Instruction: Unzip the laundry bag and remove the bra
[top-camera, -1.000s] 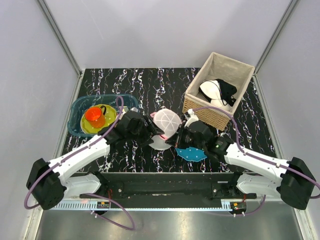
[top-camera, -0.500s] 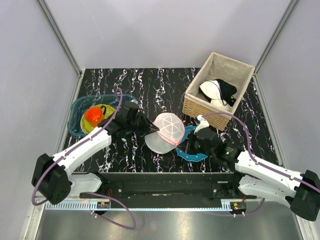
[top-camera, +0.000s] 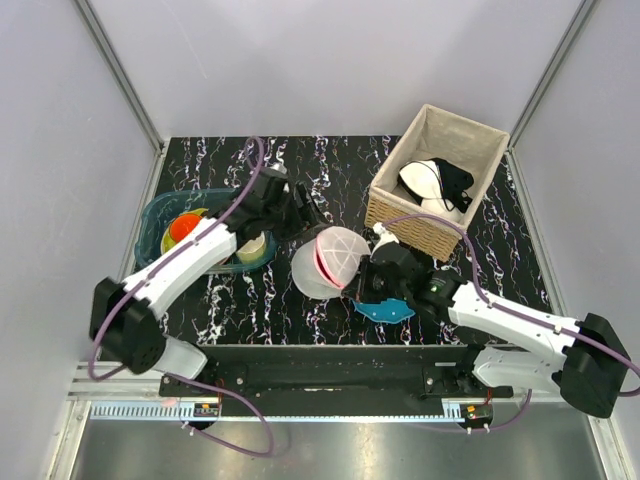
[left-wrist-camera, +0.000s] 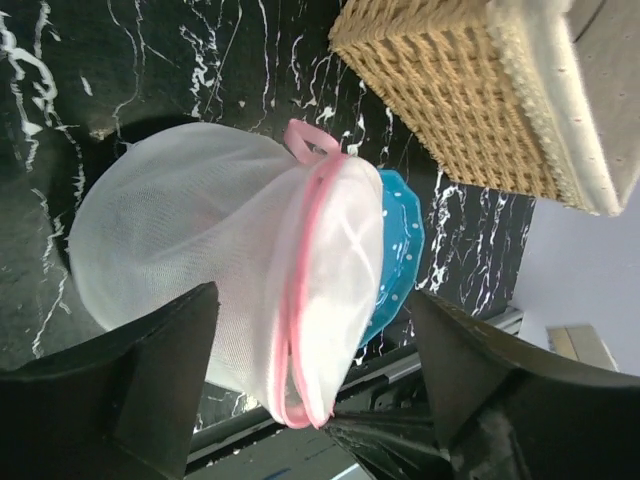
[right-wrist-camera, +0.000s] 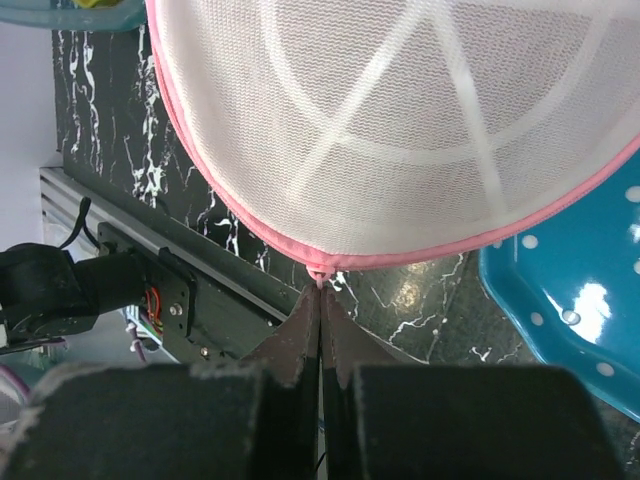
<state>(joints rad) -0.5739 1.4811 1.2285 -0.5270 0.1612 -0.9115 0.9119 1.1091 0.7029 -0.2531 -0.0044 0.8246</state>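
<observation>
Black, white-veined marble tabletop (top-camera: 330, 165) fills the workspace between pale grey walls. At the near edge, the right gripper (right-wrist-camera: 320, 292) has its two fingers pressed tightly together, their tips pinching the pink zipper rim of the round white mesh laundry bag (top-camera: 325, 262). The bag's see-through disc spreads out just beyond those fingertips. Just to the right of that grip lies a scalloped blue plate with white dots (top-camera: 385, 310), and the bag's lower edge overlaps it.

The bag lies on its side at the table's centre, its two halves meeting along the pink seam. A reddish streak runs along that seam in the top view; I cannot tell whether it is the zipper or something inside.

Beyond the bag, the left gripper (left-wrist-camera: 315, 295) hangs with its fingers spread wide. The bag is framed between them but seems apart from both.

Farther left stands a teal plastic bin (top-camera: 150, 215) holding an orange cup (top-camera: 181, 228). At the far right stands a woven wicker basket (top-camera: 395, 215) containing a white-and-black bra (top-camera: 435, 180).
</observation>
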